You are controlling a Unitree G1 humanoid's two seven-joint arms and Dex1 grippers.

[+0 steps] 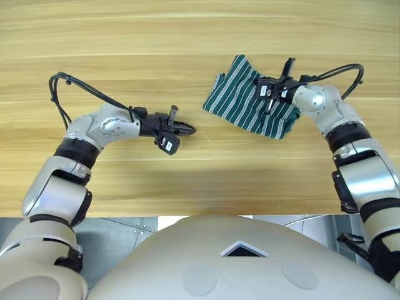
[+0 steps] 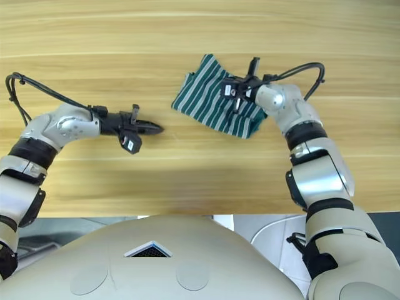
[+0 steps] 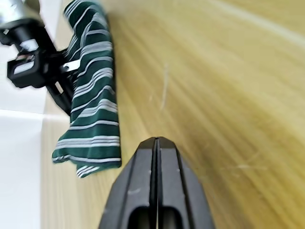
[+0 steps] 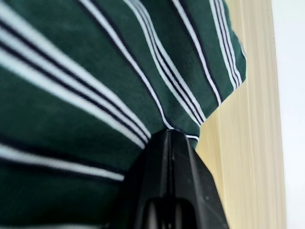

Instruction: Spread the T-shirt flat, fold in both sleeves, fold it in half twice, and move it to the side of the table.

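- One T-shirt (image 1: 234, 100), green with white stripes, folded small, lying on the right part of the table (image 1: 187, 37).
- Two pincers.
- Right pincer (image 1: 269, 107): fingers pressed together, tips against the shirt's top.
- Left pincer (image 1: 187, 130): pressed together, low over bare wood, well apart from the shirt.

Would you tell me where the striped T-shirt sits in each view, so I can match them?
Left eye: T-shirt upper right of centre.
Right eye: just above centre.
Left wrist: beyond the jaws, near the table edge.
Right wrist: close beneath the jaws.
Shared landmark: the wooden table.
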